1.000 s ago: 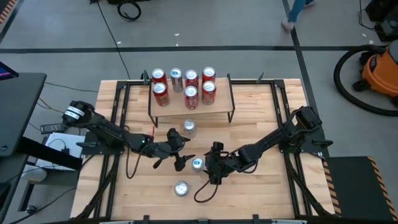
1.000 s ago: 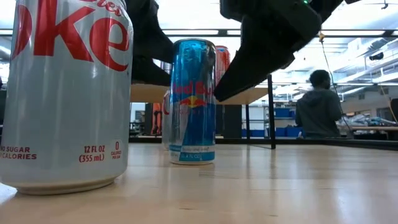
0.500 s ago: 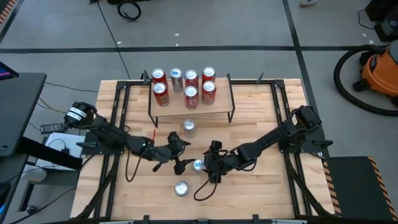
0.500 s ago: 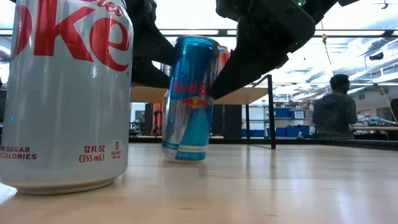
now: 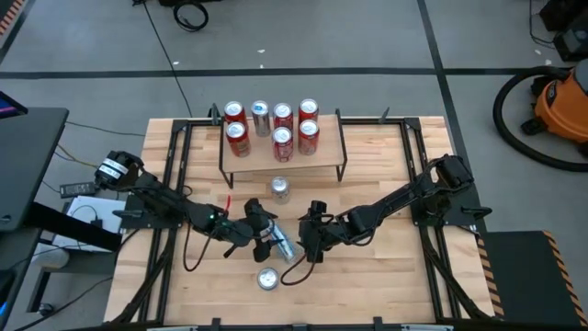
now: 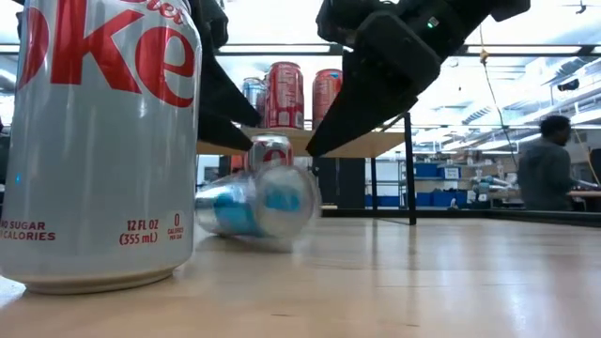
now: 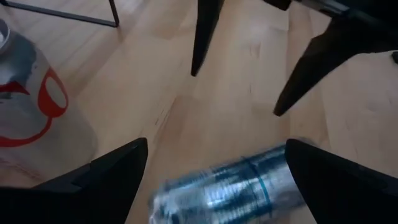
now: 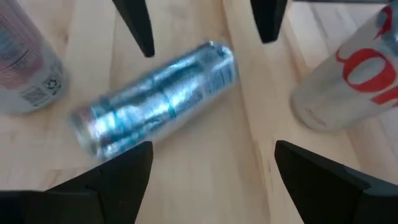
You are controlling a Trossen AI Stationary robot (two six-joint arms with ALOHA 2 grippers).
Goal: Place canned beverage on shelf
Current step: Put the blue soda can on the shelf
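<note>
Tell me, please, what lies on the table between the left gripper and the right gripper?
In the high view, the blue can lies tipped on its side between the left gripper and the right gripper; both grippers are open.

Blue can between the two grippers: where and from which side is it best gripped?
The blue can lies on its side on the tabletop, neither open gripper holding it. Probably best: come from above and close across the middle of its round body, fingers square to its long axis.

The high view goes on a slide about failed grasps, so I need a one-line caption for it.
Blue can lies tipped over on the table between the open left gripper and open right gripper, short of the shelf.
</note>
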